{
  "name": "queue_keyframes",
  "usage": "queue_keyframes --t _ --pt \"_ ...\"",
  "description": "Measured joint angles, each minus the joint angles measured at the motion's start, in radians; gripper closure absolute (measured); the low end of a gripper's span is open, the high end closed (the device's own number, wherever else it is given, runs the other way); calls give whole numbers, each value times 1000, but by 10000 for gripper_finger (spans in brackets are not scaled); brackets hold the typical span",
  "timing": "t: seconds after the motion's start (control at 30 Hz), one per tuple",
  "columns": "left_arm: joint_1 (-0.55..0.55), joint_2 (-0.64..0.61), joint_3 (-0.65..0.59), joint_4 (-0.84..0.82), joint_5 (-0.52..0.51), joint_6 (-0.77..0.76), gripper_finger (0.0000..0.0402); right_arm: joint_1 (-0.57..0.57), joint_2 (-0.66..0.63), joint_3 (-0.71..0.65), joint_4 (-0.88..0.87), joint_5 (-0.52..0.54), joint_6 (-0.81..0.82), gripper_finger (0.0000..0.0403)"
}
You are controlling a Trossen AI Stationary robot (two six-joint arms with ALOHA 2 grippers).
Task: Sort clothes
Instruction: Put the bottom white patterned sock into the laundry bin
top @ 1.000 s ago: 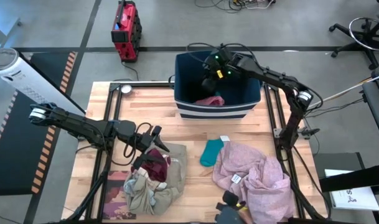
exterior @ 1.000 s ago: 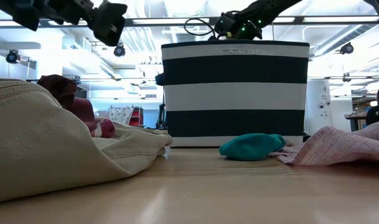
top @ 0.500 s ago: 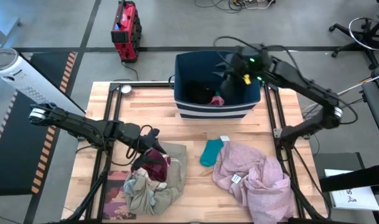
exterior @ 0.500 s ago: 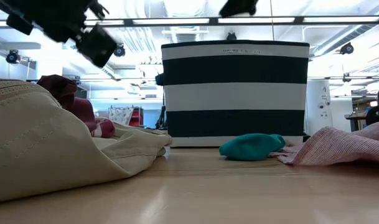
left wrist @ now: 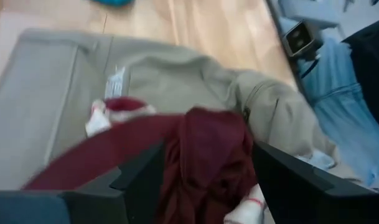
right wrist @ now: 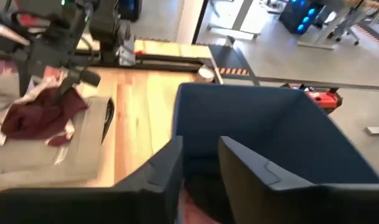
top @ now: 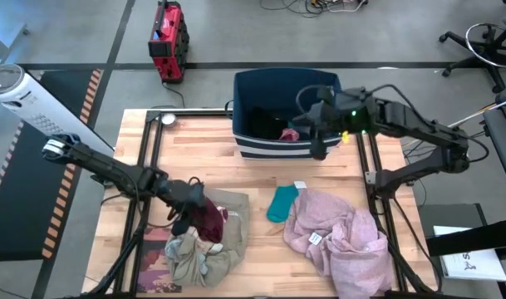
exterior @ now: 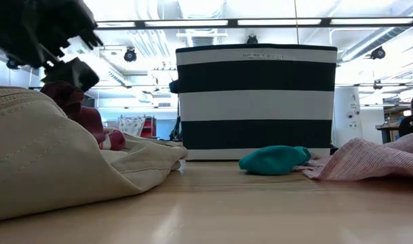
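Note:
On the table's left lies a pile: a maroon garment (top: 208,219) on top of a khaki-beige one (top: 234,218), with a grey-green one (top: 186,253) at its near side. My left gripper (left wrist: 208,149) is open and points down at the maroon garment (left wrist: 205,155), one finger on each side of its bunched top. A teal garment (top: 282,202) and a large lilac-pink one (top: 340,237) lie flat on the right. A pink garment (top: 290,133) and a black one (top: 265,126) lie inside the striped bin (top: 261,148). My right gripper (top: 318,145) hovers above the bin's right front corner, its fingers a little apart and empty. My left gripper comes slanting down from the table's left at the maroon garment's raised fold (left wrist: 220,134). Its open fingers (left wrist: 145,177) stand on either side of the fold. I cannot tell whether they touch the cloth.
A flat book with a pinkish cover (top: 157,267) lies under the pile's near left corner. The tall bin (exterior: 257,102) stands at the table's far edge. Bare wood (top: 203,154) lies between the bin and the pile.
My right gripper has risen out of the bin and swung toward the table's right and near edges; the pink garment stays in the bin. My left gripper has sunk toward the maroon garment and has tipped to point more steeply down. The clothes on the table have not moved.

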Motion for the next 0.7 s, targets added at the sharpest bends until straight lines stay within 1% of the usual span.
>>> queue_keyframes --t 0.17,0.23,0.3,0.4,0.5,0.57,0.7 --pt "-44 45 0 -10 -17 -58 157 62 2 -50 -1 23 18 232" --pt "-73 56 0 -23 -7 -78 155 87 1 -64 0 24 18 213" --pt "-101 68 13 -73 -7 -95 154 108 -4 -77 -1 37 22 201" --pt "-141 90 65 -198 -7 -112 157 125 -6 -82 2 50 25 193" --pt "-174 127 127 -326 -11 -115 163 134 -6 -83 2 58 27 195" --pt "-184 157 160 -400 -32 -115 169 137 -7 -83 2 67 26 199" --pt "-186 228 193 -476 -52 -112 187 137 -7 -83 1 68 26 203"
